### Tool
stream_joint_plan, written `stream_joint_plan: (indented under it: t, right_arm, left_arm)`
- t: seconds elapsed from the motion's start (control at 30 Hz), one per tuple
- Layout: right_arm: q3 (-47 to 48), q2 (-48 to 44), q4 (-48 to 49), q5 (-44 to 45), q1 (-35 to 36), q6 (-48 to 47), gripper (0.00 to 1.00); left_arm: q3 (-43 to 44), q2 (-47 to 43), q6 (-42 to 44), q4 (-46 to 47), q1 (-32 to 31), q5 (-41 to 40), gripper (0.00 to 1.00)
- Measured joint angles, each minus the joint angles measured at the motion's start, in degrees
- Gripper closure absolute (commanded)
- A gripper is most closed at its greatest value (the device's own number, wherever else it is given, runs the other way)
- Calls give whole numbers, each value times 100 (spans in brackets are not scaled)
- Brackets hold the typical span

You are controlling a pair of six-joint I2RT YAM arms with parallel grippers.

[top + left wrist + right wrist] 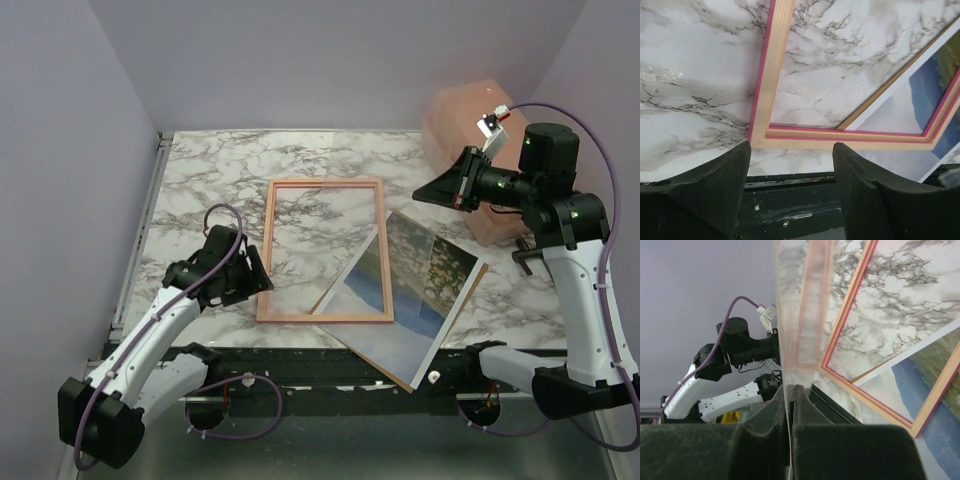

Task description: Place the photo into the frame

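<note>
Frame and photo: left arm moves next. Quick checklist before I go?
1. Left gripper open: ok, jaws apart by the frame's near left corner.
2. Frame flat on table, tan side up: ok.
3. Photo free of frame: not ok, frame's near right corner lies over it.
4. Photo square to frame: not ok, skewed.
5. Right gripper shut on translucent sheet, held off the table: ok.

Left fingers apart, low; right fingers pinched together, high.
</note>
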Motion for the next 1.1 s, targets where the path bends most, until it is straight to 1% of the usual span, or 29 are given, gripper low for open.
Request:
stream_joint_plan:
  t: [0.1,0.27,0.4,0.57,0.73,0.87,0.97,1.1]
  right_arm:
    - [-131,46,339,-192,0,214,99]
    - [-664,140,962,-549,0,579,99]
    - [-1012,415,1309,-778,0,693,99]
    - [-1401,796,1657,-935,0,750,99]
    - [-1801,1019,1998,-1051,0,898,99]
    - [-1965,1228,2267,-1145,39,1005,99]
    - [-1998,1392,2417,-1163,122,1036,99]
    - [-2037,1565,2553,-1169,286,1038,99]
  left_arm:
    - [302,-345,76,-205,0,-101,33]
    - [920,-787,319,-599,0,-229,34]
    - [1360,-907,636,-817,0,-258,35]
    - [1554,-966,1008,-835,0,-262,39]
    - [1499,-778,1261,-776,0,-264,41]
    - [1187,-457,1276,-485,0,-264,44]
    - [741,-7,1237,-188,92,-232,48]
    - [190,278,1207,219,330,-94,53]
